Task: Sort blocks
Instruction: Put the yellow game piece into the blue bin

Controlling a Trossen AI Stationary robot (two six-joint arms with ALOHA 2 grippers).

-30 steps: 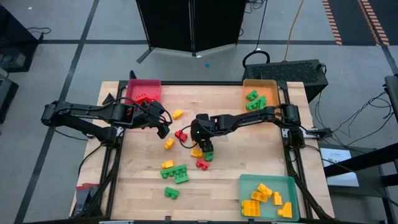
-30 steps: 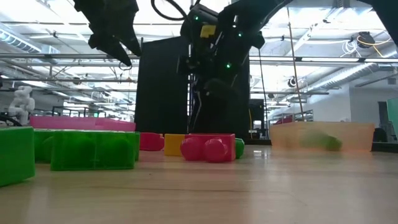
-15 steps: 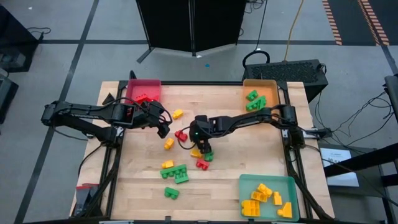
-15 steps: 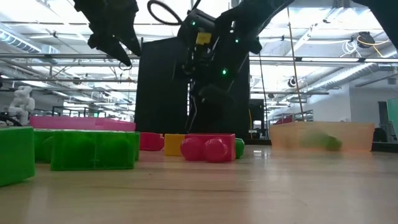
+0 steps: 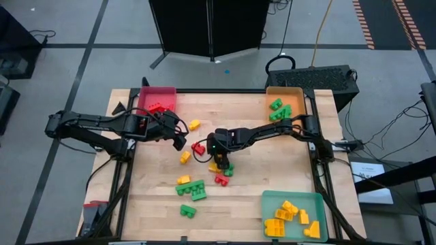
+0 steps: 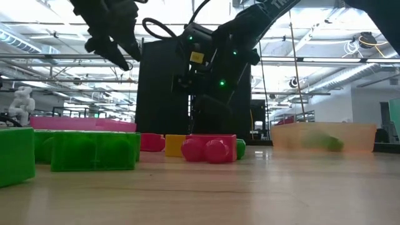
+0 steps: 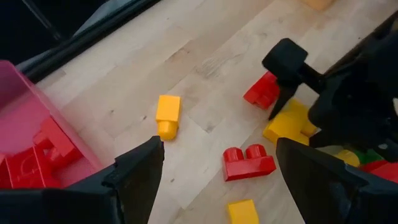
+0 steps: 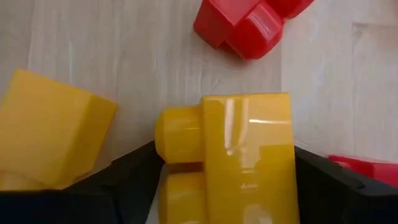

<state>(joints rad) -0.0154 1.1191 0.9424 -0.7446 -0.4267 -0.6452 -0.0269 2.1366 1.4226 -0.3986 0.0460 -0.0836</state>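
Observation:
Loose red, yellow and green blocks lie on the wooden table's middle. My right gripper (image 5: pixel 222 165) (image 8: pixel 224 150) points steeply down over a yellow block (image 5: pixel 216 165) (image 8: pixel 245 155) that lies on its side on the table. The gripper is open, with one finger on each side of this block. A red block (image 8: pixel 249 25) and another yellow block (image 8: pixel 53 130) lie just beyond it. My left gripper (image 5: pixel 179 141) (image 7: pixel 219 146) hangs open above the table, left of the pile, with nothing between its fingers. My right gripper comes at the yellow block from above, slanting. Its two fingers (image 8: pixel 134 174) stand close against the block's two opposite sides (image 8: pixel 283 155). Whether they touch it I cannot tell. The block rests on the table.
A red tray (image 5: pixel 158 88) with red blocks stands at the far left. An orange tray (image 5: pixel 285 89) with green blocks stands at the far right, a teal tray (image 5: pixel 293 194) with yellow blocks at the near right. Green blocks (image 5: pixel 192 190) lie toward the near edge.
My right gripper has come down toward the yellow block in the table's middle and has rolled a little about its own axis. The blocks lie where they were.

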